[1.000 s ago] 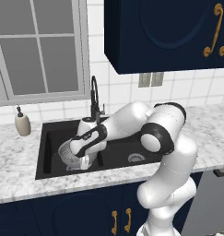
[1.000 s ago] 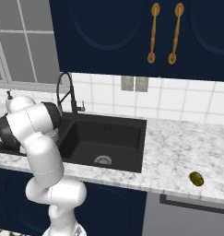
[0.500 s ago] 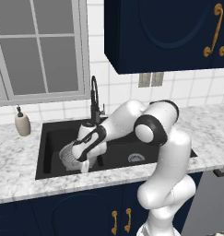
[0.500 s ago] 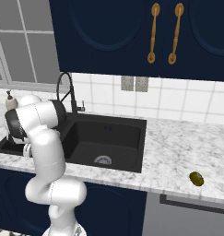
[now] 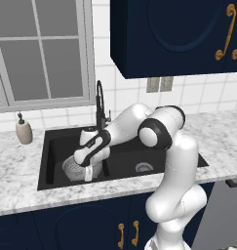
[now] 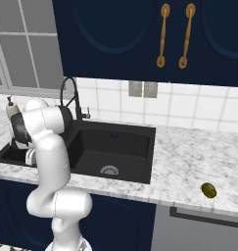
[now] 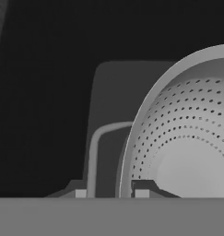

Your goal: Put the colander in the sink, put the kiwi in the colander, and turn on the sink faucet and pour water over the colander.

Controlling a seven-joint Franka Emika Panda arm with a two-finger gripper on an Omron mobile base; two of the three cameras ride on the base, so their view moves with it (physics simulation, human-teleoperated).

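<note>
Inside left basin of sink [image 5: 51, 146]: colander [image 5: 75, 167] lowered deeper, pincer [image 5: 89, 172] clamped on rim; release next, then fetch kiwi [image 6: 208, 190].

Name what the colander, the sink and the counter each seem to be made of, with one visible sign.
Colander: matt pale grey, probably plastic or enamelled metal; even colour, no shine.
Sink: matt black, perhaps composite; dull surface, a metal drain in the basin.
Counter: looks like marble or stone; white with grey veining.
</note>
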